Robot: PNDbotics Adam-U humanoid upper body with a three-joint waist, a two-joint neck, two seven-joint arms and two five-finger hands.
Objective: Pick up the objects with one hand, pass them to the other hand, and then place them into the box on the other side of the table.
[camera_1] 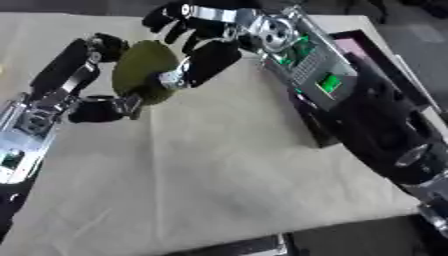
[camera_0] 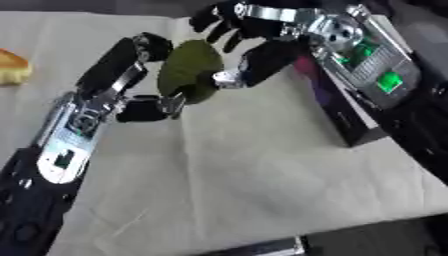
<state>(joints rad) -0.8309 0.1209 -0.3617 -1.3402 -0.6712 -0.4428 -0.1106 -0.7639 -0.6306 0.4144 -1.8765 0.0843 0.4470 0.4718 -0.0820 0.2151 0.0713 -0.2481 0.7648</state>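
While held above cloth-covered table (camera_0: 262, 180), olive-green oval object (camera_0: 188, 70) is clasped by left hand (camera_0: 131, 75), fingers curled round it. Right hand (camera_0: 254, 45) touches opposite side, fingers part-spread. Object judged light, smooth, possibly slippery; best gripped across middle. Dark box (camera_0: 346, 117) sits right.
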